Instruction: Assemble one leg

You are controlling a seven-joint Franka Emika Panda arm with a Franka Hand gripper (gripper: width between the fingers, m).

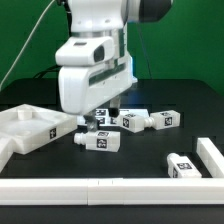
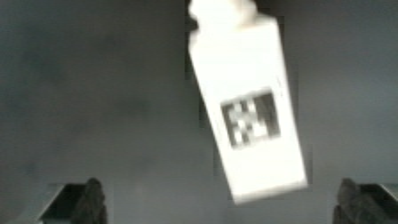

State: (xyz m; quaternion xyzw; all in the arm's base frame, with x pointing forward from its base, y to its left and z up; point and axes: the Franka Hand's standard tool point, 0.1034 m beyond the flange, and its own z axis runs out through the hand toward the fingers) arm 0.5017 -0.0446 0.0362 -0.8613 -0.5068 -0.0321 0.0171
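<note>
End effector low, fingers spread wide

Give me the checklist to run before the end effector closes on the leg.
1. Is the end effector open: ok, its fingers stand wide apart.
2. Is the leg inside the gap: ok, the wrist view shows it lying between them, touching neither.
3. Is the leg square to the fingers: not ok, it lies tilted.
4. Are the fingers low enough to grip: not yet.
5. Is the panel out of the way: ok, it lies apart, toward the exterior view's left.
</note>
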